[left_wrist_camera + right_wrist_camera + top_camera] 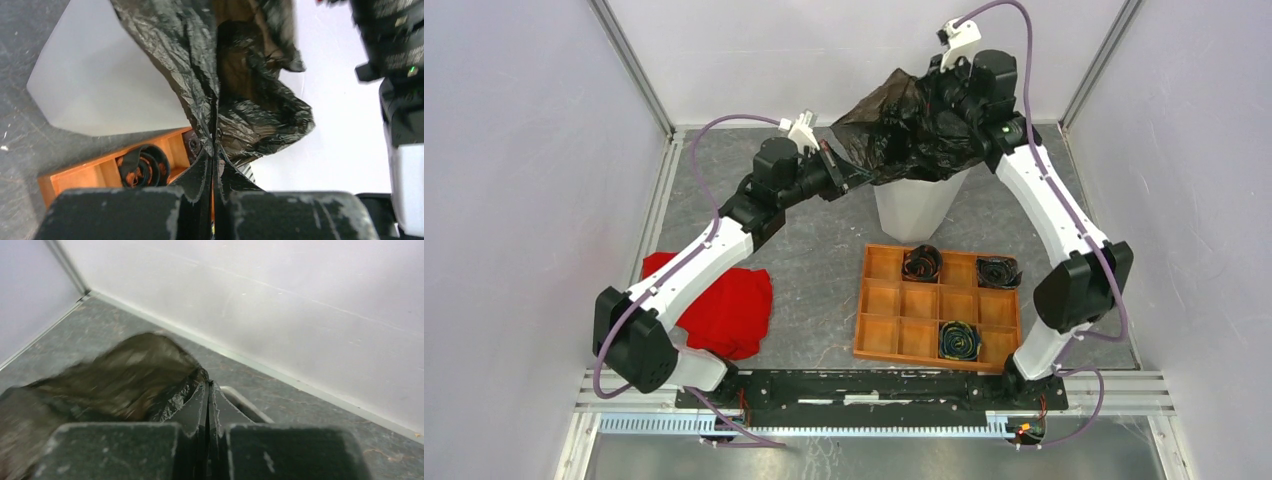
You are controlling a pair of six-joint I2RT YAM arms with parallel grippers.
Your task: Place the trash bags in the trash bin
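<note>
The trash bag (904,125) hangs bunched in the upper middle of the top view, strung between the two arms above the mouth of the trash bin (914,208). The bin's white faceted wall shows just beneath it, and no part of the bag can be seen inside.

The left gripper (214,150) is clenched on a gathered fold of the film; the pleats run straight into its meeting fingertips. The right gripper (208,387) is pressed tight too. The bag's edge reaches its tips from the left of that view, so it seems to pinch only a thin margin.

That margin looks like the weak point. The film is glossy, and if the arms draw apart it could slip free, leaving the bag to swing from the left grip and flop outside the rim.

The bag is also a crumpled lump rather than a spread mouth — lowered as it is, it may settle on the rim or drape down the outer wall.

The bin narrows toward its base, so a sideways tug from film snagged on the rim could tip it toward the compartment tray (919,300) just below it in the frame. Overstretching might tear the thin plastic.

The red cloth (724,305), at lower left, lies well apart — no concern.
</note>
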